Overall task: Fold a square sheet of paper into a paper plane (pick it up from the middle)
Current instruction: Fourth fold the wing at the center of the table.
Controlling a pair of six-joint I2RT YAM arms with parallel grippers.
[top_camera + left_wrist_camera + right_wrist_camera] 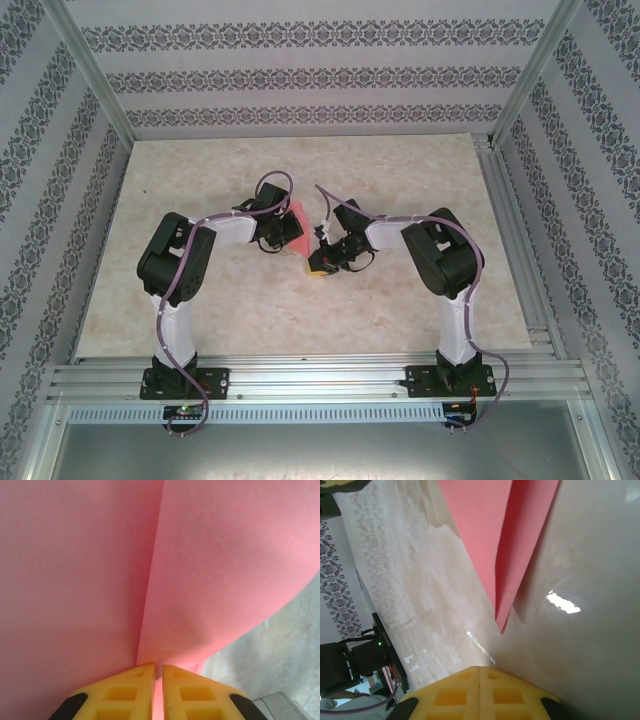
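The pink-red sheet of paper [297, 228] is folded into a pointed dart shape like a paper plane. It hangs between the two wrists over the middle of the table. My left gripper [157, 672] is slightly open at the paper [90, 580], whose lengthwise crease runs up from between the yellow fingertips. In the right wrist view the paper [490, 535] tapers to a sharp tip just above the tabletop. My right gripper [479, 670] sits a short way from that tip, shut with nothing in it. From above, the right gripper [319, 266] lies just right of and nearer than the paper.
The beige marbled table [220, 300] is framed by aluminium rails [300, 375] at the near edge and right side. Patterned walls enclose the back and sides. Both arms bend inward toward the centre, with cables looping above them.
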